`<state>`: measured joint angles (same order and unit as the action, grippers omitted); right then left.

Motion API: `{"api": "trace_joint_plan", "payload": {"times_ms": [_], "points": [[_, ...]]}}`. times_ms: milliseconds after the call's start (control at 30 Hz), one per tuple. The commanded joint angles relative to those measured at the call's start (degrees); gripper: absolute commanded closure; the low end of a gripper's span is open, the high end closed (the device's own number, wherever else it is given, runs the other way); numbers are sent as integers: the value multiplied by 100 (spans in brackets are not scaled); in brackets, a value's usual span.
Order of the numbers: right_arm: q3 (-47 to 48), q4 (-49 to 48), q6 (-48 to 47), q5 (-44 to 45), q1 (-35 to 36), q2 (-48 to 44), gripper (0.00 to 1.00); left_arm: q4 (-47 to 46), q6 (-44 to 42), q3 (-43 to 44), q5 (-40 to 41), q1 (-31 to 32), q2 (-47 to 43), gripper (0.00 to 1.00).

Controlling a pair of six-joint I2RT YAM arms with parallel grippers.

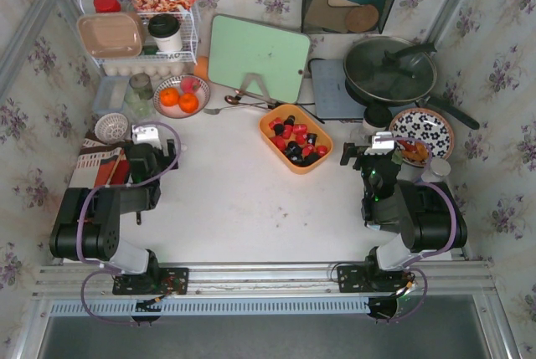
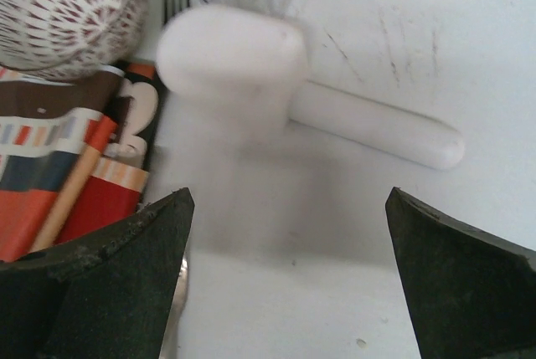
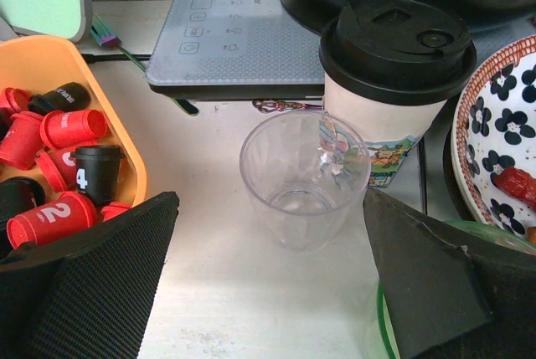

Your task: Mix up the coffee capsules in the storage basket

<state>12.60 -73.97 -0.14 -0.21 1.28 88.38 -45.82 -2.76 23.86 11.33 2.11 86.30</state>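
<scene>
The right claw (image 3: 268,204) and the left claw (image 2: 289,200) are both released, their black jaws spread wide and gripping nothing, each at its own side of the white desk (image 1: 239,200). Beyond the right claw lies a flat grey induction hob (image 3: 243,41) whose panel reads "Haier". The storage basket (image 3: 38,62), a shallow orange plastic tray with rounded corners, sits at mid-desk, ahead and to the left of the right claw and well apart from the left one. Its wall shows just past the right claw's left jaw. Straight ahead of that claw stand a paper cup (image 3: 394,49) with a black domed lid and, nearer, a clear plastic tumbler (image 3: 301,183). The coffee capsules (image 3: 71,127), smooth tapered pods in red and black, lie jumbled inside the basket. One red pod (image 3: 50,218) bears a white "2" and one black pod (image 3: 98,173) a "4". Ahead of the left claw lies a blurred white object (image 2: 234,62), perhaps a mallet.
</scene>
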Motion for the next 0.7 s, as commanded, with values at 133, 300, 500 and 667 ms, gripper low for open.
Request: {"api": "trace_joint_plan", "payload": {"times_ms": [133, 300, 500, 667], "points": [[10, 54, 76, -23, -5, -18, 0, 243, 163, 22, -352, -17, -34, 0], [6, 45, 85, -39, -5, -15, 0, 210, 155, 14, -350, -1, -32, 0], [9, 48, 85, -41, -7, -18, 0, 205, 158, 14, -349, -8, -34, 0], [8, 50, 85, -40, -7, -15, 0, 205, 161, 14, -346, -9, -33, 0]]}}
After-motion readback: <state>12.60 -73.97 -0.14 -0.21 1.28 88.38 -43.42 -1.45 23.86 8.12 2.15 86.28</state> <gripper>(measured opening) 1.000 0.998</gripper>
